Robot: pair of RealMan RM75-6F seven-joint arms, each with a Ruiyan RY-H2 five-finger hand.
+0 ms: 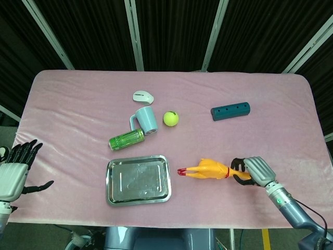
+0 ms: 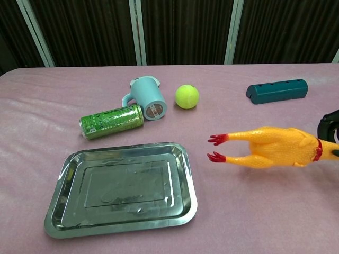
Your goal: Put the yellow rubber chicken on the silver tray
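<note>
The yellow rubber chicken (image 1: 205, 169) (image 2: 273, 147) hangs off the cloth, red feet pointing left toward the tray. My right hand (image 1: 253, 172) (image 2: 329, 127) grips it by the head end, at the right edge of the chest view. The silver tray (image 1: 138, 179) (image 2: 63, 211) lies flat near the table's front, left of the chicken, with nothing on it. My left hand (image 1: 14, 174) hovers off the table's front left corner, fingers apart and holding nothing; the chest view does not show it.
Behind the tray lie a green can (image 1: 126, 139) (image 2: 111, 121), a light blue mug (image 1: 145, 120) (image 2: 148, 98) on its side, a yellow tennis ball (image 1: 170, 119) (image 2: 187, 97) and a white mouse (image 1: 143, 96). A teal block (image 1: 230, 111) (image 2: 276, 90) lies at the back right.
</note>
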